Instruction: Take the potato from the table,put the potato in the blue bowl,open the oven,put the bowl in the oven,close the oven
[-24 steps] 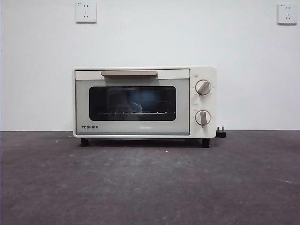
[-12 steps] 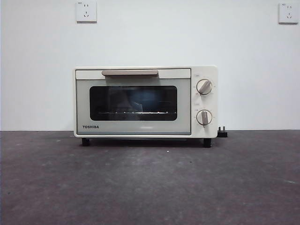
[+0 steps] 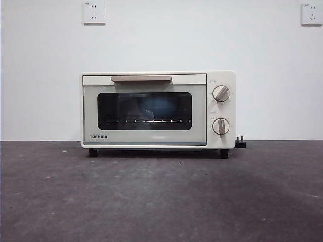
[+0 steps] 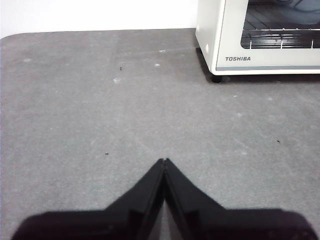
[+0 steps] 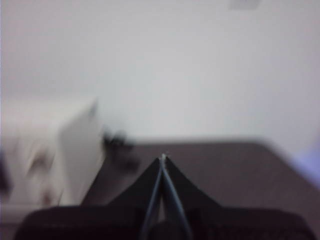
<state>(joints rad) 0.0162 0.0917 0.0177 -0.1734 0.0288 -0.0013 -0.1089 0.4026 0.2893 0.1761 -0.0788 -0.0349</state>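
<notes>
Both pincers pinched together, empty — left gripper (image 4: 164, 161) over bare table (image 4: 100, 110), TOSHIBA oven (image 4: 260, 40) ahead, door closed; right gripper (image 5: 163, 158) beside the oven's blurred side.

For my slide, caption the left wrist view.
Shut left gripper above bare table, closed oven beyond.

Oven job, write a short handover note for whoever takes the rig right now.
Left claw: shut, holding nothing, above bare table to one side of the oven.
Right claw: shut, holding nothing, near the oven's other end; that view is blurred.
Oven door is closed. A bluish shape shows through the window, likely the blue bowl; the potato is not visible.
Done, apparently: every step. Left: confirm the contents.
</notes>
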